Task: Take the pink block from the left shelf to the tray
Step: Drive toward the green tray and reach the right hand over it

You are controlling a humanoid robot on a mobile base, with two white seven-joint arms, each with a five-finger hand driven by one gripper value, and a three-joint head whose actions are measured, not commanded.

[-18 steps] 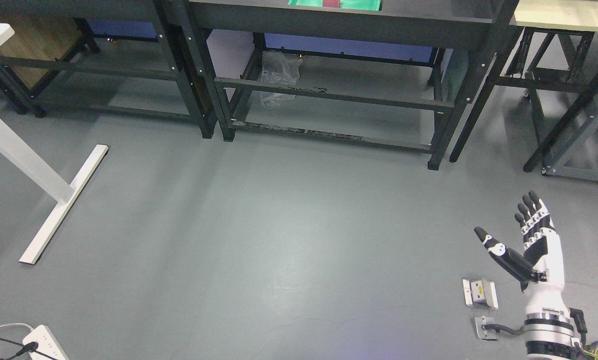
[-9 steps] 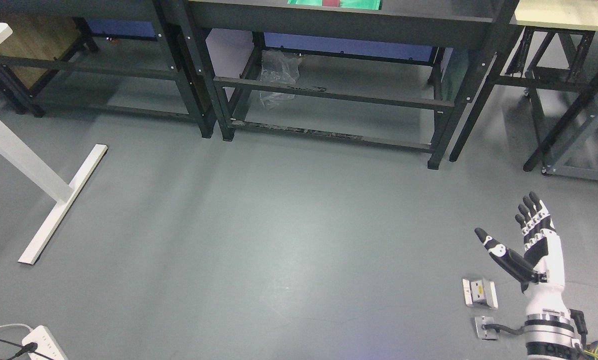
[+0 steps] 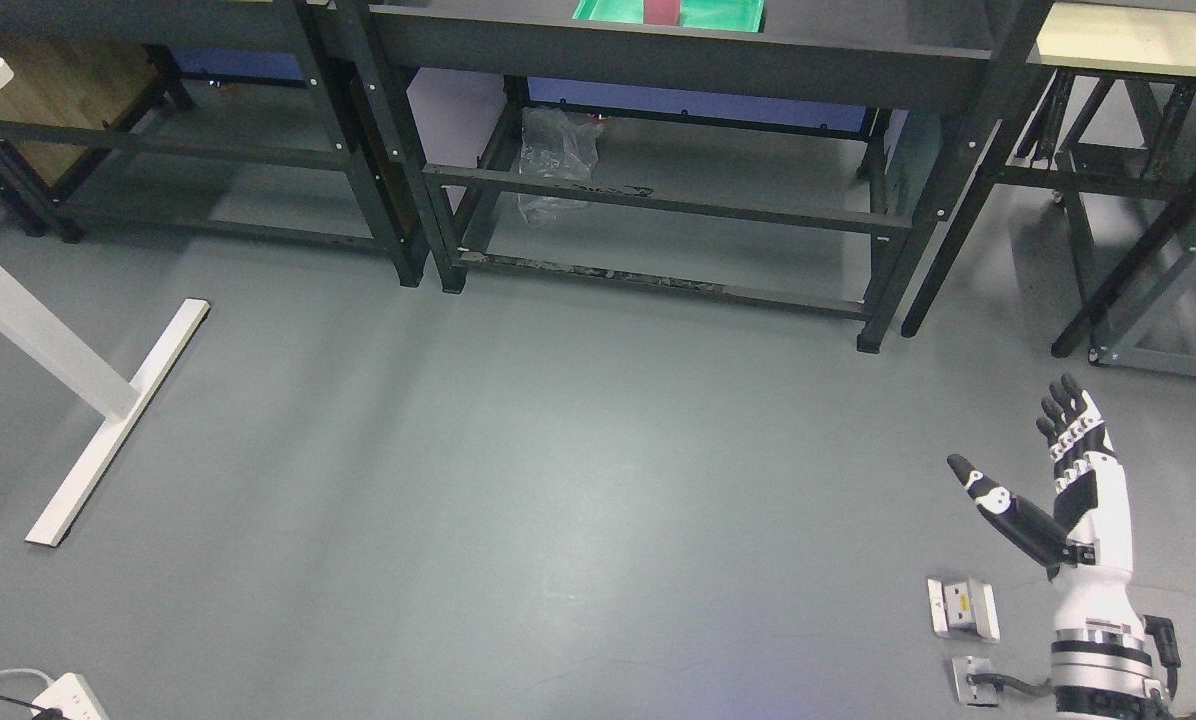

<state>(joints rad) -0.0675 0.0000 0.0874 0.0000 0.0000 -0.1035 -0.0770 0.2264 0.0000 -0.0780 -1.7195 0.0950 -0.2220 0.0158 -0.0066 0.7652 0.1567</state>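
My right hand (image 3: 1033, 455) hangs over the grey floor at the lower right, fingers straight and thumb spread, holding nothing. A green tray (image 3: 670, 12) lies on the dark workbench (image 3: 678, 45) at the top edge, partly cut off by the frame. A dark red or pink thing (image 3: 663, 10) sits inside the tray; only its lower part shows. My left arm is out of sight.
Black bench frames (image 3: 658, 205) stand across the top, with a clear plastic bag (image 3: 555, 160) under the middle one. A white table leg and foot (image 3: 108, 420) lie at the left. Metal floor plates (image 3: 961, 608) sit beside my right wrist, a power strip (image 3: 68, 692) at the lower left.
The whole picture has shifted down a little, showing more of the green tray at the top: the camera moved. My right hand keeps its open pose.
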